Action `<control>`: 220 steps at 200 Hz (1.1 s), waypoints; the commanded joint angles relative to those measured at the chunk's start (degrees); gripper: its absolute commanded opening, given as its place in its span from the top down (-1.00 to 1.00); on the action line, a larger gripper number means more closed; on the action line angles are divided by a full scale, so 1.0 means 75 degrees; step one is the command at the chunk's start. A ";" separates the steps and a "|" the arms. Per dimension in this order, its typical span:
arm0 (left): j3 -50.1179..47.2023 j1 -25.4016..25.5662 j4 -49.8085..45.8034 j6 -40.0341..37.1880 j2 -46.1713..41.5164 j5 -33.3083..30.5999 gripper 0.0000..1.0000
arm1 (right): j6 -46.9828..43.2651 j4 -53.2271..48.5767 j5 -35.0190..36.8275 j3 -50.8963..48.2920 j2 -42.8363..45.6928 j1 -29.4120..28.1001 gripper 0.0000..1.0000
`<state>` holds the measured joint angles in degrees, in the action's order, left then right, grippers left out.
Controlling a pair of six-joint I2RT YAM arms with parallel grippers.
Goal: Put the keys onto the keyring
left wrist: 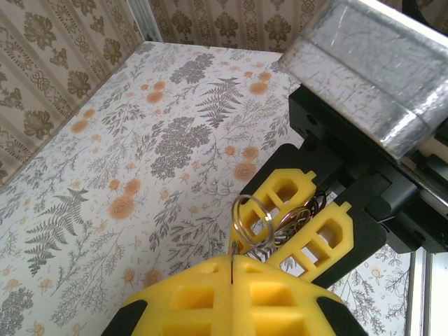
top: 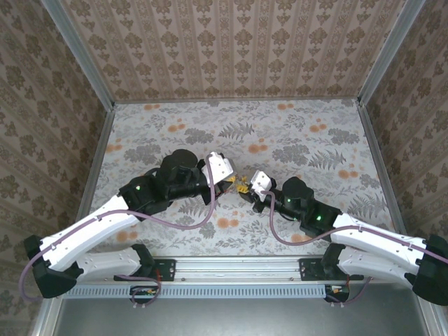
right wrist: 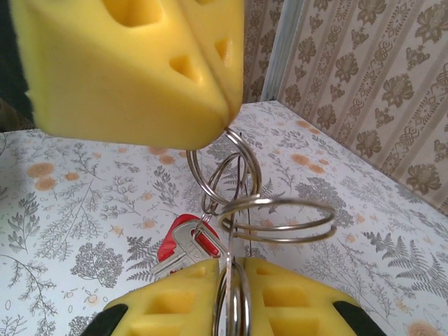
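The left gripper is pressed together on one thin wire of the keyring, whose other loops are pinched by the right gripper, and a red-headed key is seen hanging just beneath them over the floral table.

We can read no text, label, brand, number or sign on anything in these views.
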<state>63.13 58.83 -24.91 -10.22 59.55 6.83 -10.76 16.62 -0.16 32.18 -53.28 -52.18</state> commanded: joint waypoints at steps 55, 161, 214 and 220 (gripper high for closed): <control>0.0073 -0.0059 -0.0002 -0.0143 -0.0207 -0.0011 1.00 | 0.0237 0.0364 0.0089 -0.0029 0.0218 0.0057 0.78; -0.0288 -0.0940 0.0392 -0.0539 -0.0167 0.1835 1.00 | 0.1209 -0.0712 -0.0858 -0.0089 0.1382 0.0266 -0.40; -0.0452 -0.1195 0.0392 -0.0606 -0.0211 0.2688 1.00 | 0.1959 -0.0763 -0.2398 0.0622 0.0987 0.0875 0.16; -0.0467 -0.1219 0.0413 -0.0602 -0.0215 0.2754 1.00 | 0.2059 -0.0739 -0.2626 0.0667 0.0930 0.1001 0.20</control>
<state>60.10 50.46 -24.05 -13.37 59.48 22.31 0.45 11.07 -11.92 34.13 -44.97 -47.11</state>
